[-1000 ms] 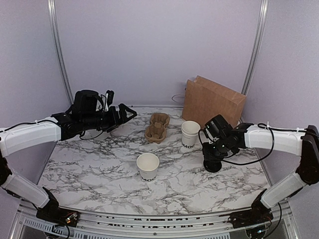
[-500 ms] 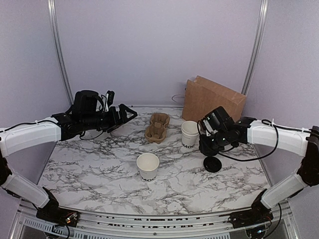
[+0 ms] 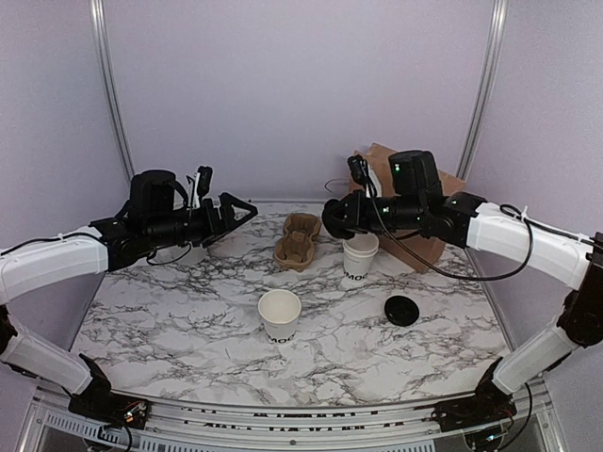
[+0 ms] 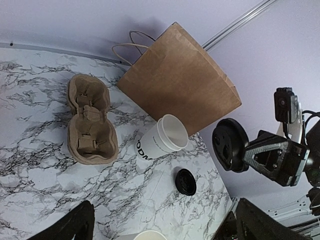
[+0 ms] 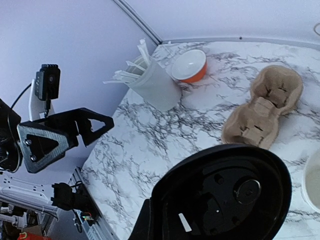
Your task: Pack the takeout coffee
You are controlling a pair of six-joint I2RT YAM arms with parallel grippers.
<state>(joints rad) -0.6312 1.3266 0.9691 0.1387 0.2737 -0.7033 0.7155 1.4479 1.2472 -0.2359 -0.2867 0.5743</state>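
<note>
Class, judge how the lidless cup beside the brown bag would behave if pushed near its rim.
The cup looks empty, so probably light and apt to tip. With no lid bracing its paper rim, it would likely dent when squeezed.

High rear view and wrist views share the carrier.

Bright, even, diffuse light fills all three views, giving the walls a faint lilac cast. Shadows on the marble table are pale, soft-edged and close under each object. There is no hard glare. The overhead view looks slightly soft. In the right wrist view, the black lid is a dark mass with little detail.
</note>
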